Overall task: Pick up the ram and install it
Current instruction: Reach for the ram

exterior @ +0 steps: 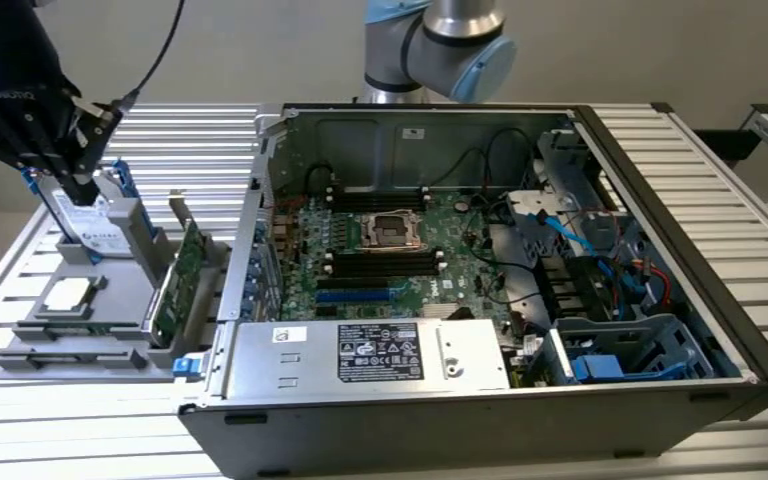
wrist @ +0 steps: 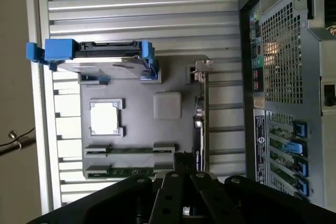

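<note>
Seeing gripper (exterior: 84, 190) pressed together on nothing, hanging above gray tray (wrist: 139, 129). Ram (wrist: 126, 171) flat in tray slot at the end opposite the hard drive (wrist: 100, 56), below gripper, untouched. CPU (wrist: 106, 118) mid-tray; expansion card (wrist: 200, 114) upright on tray's edge toward PC case (wrist: 294, 77), just beside ram's end

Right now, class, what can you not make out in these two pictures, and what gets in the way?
- Wrist view: the ram stick by the claw, one end hidden by it.
- Exterior view: hard drive, top hidden by the claw; power supply label, print too small.
- Wrist view: computer case, cut off by the edge.
</note>
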Available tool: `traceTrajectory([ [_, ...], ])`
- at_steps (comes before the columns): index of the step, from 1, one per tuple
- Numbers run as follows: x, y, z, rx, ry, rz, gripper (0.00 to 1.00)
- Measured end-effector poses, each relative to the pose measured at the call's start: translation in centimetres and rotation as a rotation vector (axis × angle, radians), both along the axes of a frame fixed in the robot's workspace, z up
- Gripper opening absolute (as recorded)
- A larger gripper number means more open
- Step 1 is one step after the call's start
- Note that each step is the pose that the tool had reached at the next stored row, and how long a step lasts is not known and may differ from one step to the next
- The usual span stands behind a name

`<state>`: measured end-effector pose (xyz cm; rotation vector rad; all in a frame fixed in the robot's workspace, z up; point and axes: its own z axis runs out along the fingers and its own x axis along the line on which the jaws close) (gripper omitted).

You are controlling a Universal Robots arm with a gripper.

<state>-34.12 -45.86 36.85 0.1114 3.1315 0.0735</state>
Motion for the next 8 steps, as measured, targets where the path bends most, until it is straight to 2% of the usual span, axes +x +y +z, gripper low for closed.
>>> traceTrajectory([
  [8, -3.1, -1.56, -0.38, 0.0, 0.0001, 0.0, 0.11],
])
